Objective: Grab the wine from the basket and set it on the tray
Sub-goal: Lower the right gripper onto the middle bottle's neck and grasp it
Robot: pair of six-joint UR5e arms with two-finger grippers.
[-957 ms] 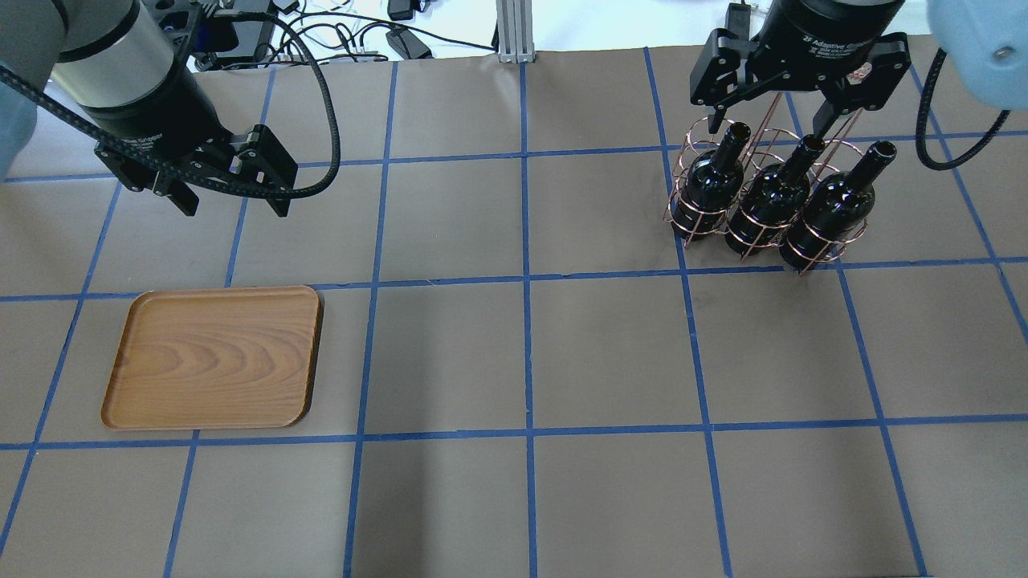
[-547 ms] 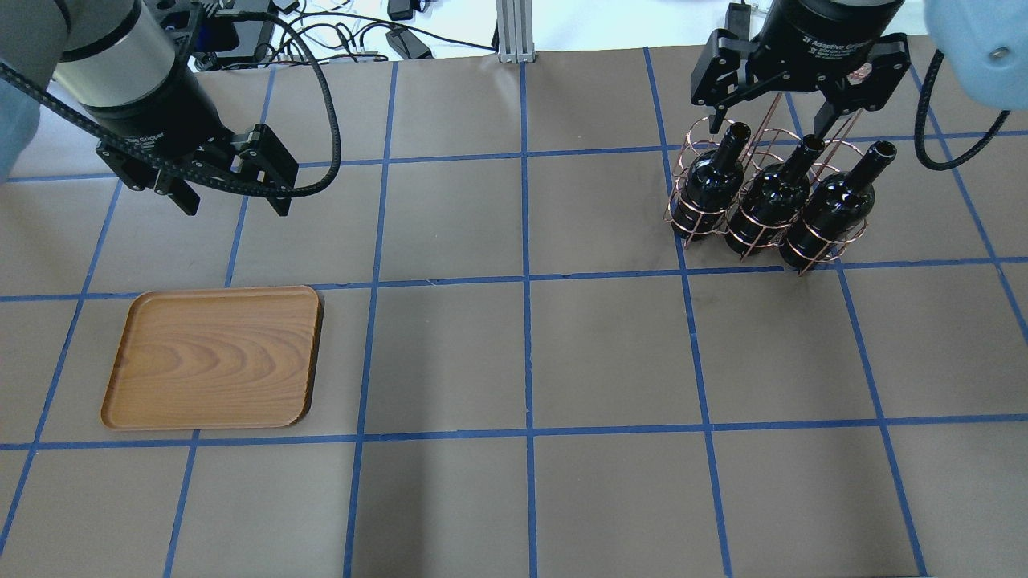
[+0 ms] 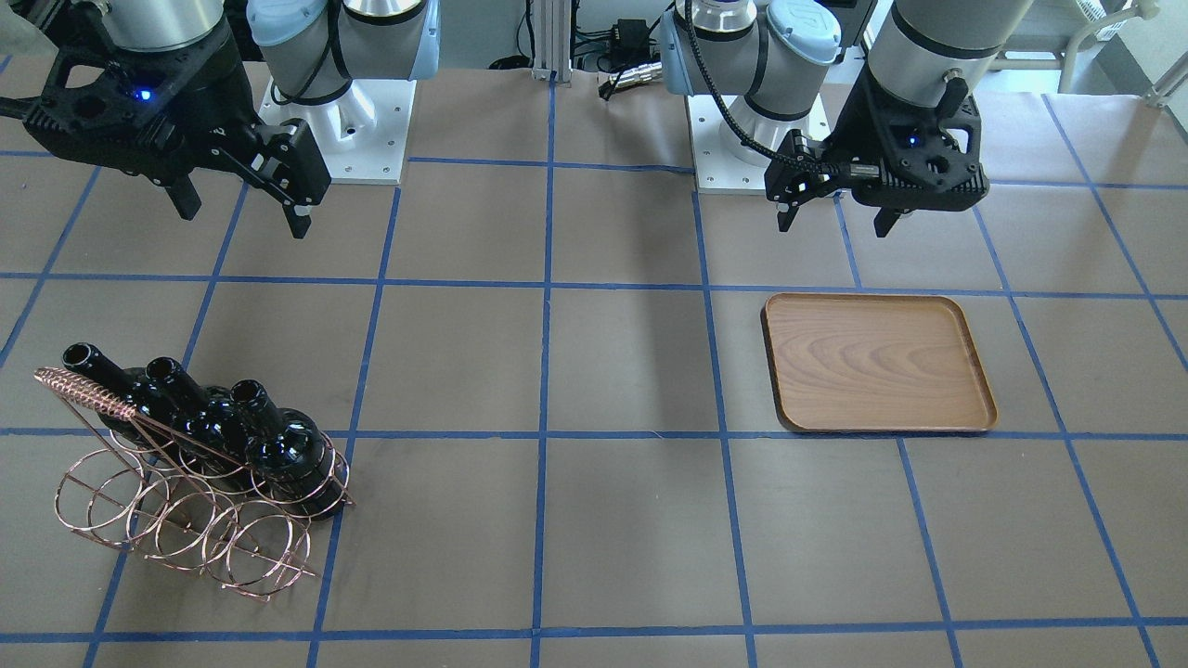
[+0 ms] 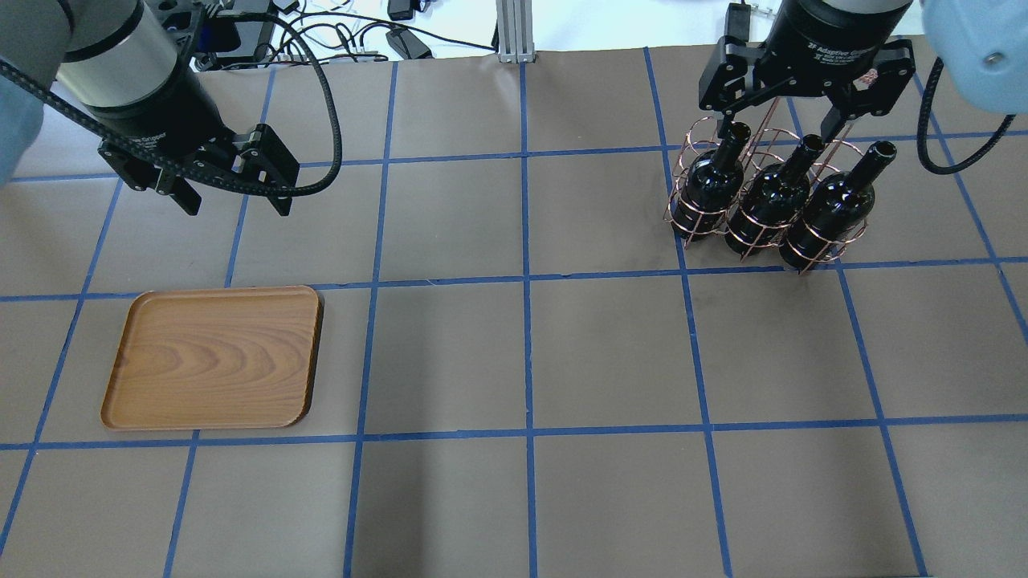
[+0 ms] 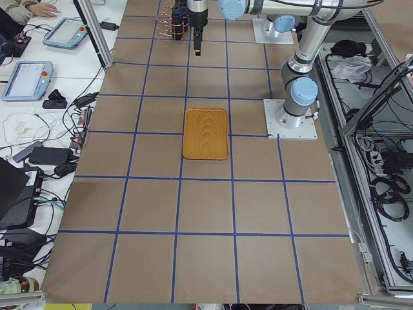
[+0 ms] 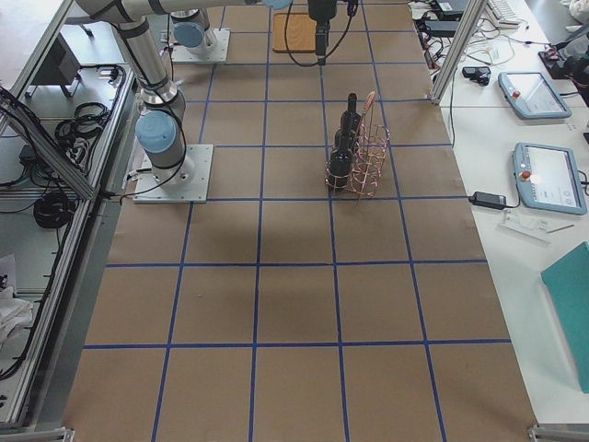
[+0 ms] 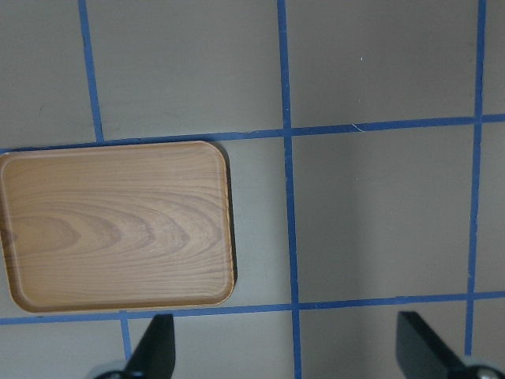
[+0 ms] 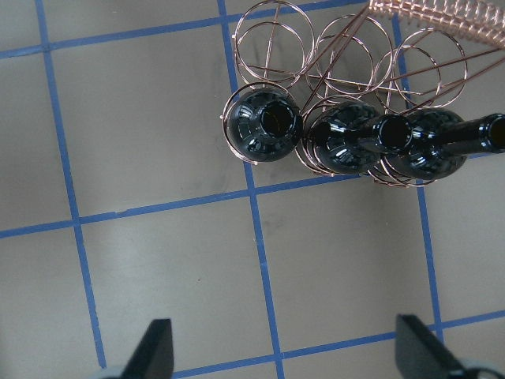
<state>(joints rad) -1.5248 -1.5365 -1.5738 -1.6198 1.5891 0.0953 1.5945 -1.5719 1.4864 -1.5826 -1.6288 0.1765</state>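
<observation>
Right claw [image 3: 244,223] spread wide, pointing down, raised near the basket [image 3: 186,506]

white print on the black body of the right gripper [image 4: 777,122] reads "adaptive gripper"; the smaller lines beneath it are too fine to read. the left gripper [image 4: 237,206] bears similar white print, of which only "gripper" is legible.
</observation>
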